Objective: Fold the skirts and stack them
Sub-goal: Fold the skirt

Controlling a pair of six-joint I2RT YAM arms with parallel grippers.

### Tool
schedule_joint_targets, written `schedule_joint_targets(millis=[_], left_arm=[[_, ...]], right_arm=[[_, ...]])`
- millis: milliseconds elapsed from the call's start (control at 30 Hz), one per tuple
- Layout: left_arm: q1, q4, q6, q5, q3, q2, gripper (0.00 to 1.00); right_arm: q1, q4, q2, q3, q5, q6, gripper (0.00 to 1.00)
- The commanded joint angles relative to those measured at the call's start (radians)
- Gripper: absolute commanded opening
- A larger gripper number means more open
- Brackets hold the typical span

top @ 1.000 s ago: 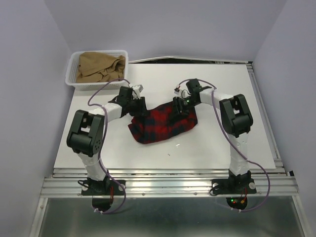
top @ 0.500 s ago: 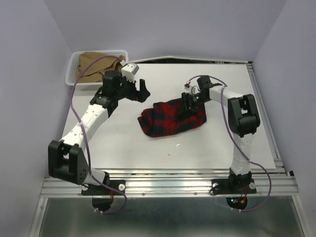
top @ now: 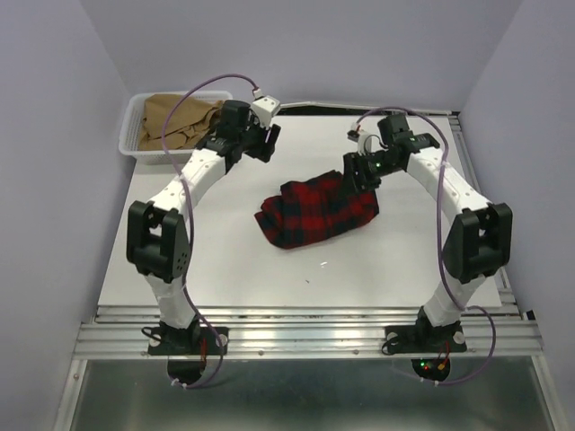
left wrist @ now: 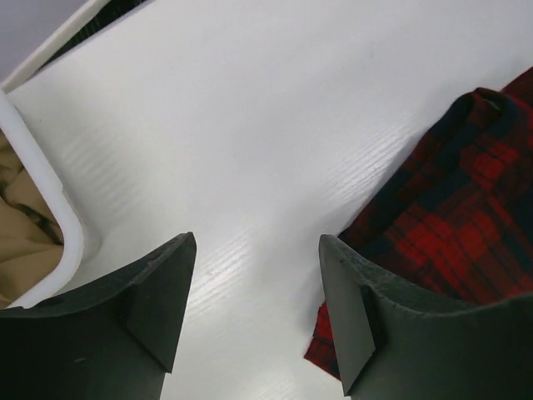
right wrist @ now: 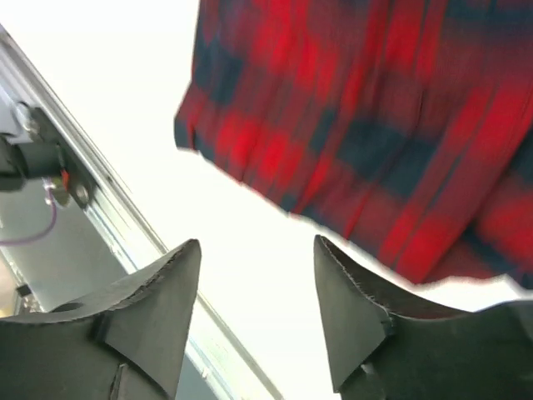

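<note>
The red-and-navy tartan skirt (top: 316,210) lies folded in a bundle on the middle of the white table. It also shows in the left wrist view (left wrist: 450,217) and in the right wrist view (right wrist: 358,125). The tan-brown skirt (top: 175,120) lies crumpled in the white basket (top: 137,154) at the back left; its edge shows in the left wrist view (left wrist: 21,237). My left gripper (top: 264,146) is open and empty, above the table between basket and plaid skirt. My right gripper (top: 359,171) is open and empty, well above the plaid skirt's right part.
The basket's rim (left wrist: 58,225) is close to my left gripper. A dark gap (top: 359,110) runs along the table's back edge. A metal rail (top: 305,334) borders the table's front edge. Purple walls close in on both sides.
Both grippers have let go of the plaid skirt and lifted off it. The left arm swung back towards the basket. The skirt now lies folded and a little further right.
</note>
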Motion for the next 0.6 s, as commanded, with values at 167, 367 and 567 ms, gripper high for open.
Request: schedule_joint_targets(millis=[167,367,567], left_arm=[[-0.060,-0.113,0.107,-0.177,0.314,0.271,0.61],[-0.090,-0.127,0.147,-0.200,0.297,0.350,0.56],[-0.155,-0.093,0.208,-0.171,0.081,0.284,0.50]], right_arm=[[0.003,-0.031,-0.101,-0.298,0.218,0.026,0.49],[0.003,-0.008,-0.057,-0.320,0.286,0.030,0.48],[0.003,0.037,0.078,-0.216,0.318,0.026,0.47]])
